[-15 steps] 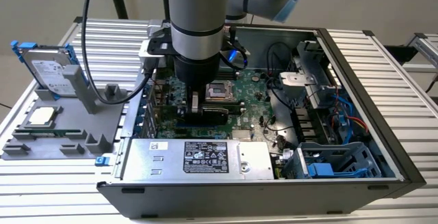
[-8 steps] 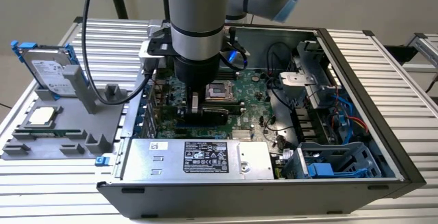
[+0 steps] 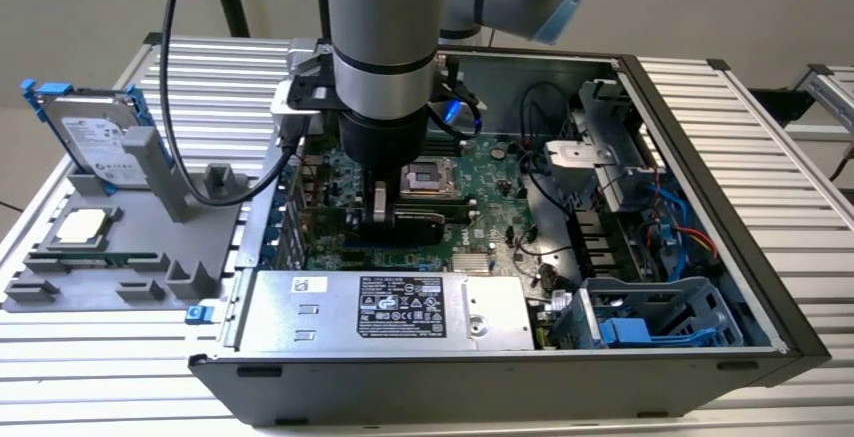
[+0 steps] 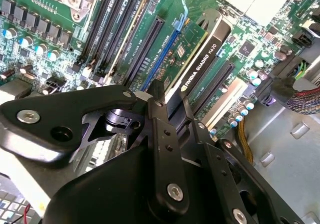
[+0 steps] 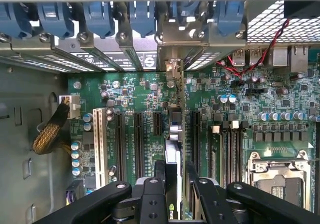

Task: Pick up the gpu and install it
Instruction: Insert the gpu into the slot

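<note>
The gpu (image 4: 202, 54) stands on edge inside the open computer case, a green card with a black cooler on one face. In the exterior view the gpu (image 3: 407, 225) is low over the large green motherboard (image 3: 501, 207). My gripper (image 3: 387, 209) comes straight down on it. In both wrist views my gripper (image 5: 175, 168) (image 4: 172, 100) is shut on the card's upper edge, one finger on each face. The card (image 5: 172, 146) runs beside a long blue slot (image 4: 167, 47), its silver bracket (image 5: 173, 67) at the case's rear slot openings. Whether its lower edge sits in a slot is hidden.
A silver hard drive (image 3: 100, 137) with blue clips and a processor chip (image 3: 83, 225) rest on a grey fixture at the exterior view's left. Inside the case are the power supply (image 3: 387, 307), a drive cage (image 3: 654, 322), the open processor socket (image 3: 434, 175) and loose cables (image 3: 667, 227).
</note>
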Controlling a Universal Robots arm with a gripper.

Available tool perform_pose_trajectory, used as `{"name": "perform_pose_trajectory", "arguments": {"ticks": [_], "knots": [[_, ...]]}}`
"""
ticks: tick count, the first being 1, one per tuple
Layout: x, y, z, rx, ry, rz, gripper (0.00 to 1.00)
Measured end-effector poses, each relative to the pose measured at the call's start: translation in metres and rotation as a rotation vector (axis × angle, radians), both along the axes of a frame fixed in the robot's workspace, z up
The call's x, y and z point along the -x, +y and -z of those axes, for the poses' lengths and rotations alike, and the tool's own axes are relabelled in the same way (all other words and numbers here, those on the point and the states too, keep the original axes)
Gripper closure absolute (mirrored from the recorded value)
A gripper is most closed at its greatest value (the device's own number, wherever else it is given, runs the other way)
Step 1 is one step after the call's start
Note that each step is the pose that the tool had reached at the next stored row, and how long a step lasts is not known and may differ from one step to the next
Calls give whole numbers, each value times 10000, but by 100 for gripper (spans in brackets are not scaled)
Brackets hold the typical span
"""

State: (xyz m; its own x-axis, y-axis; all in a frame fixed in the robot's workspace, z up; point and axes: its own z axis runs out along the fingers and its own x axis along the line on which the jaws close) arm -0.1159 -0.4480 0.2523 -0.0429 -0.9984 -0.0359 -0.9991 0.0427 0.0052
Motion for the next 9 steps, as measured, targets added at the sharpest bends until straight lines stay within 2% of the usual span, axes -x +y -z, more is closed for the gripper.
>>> {"name": "perform_pose_trajectory", "arguments": {"ticks": [9], "knots": [[0, 17, 2, 13, 0, 0, 100]]}}
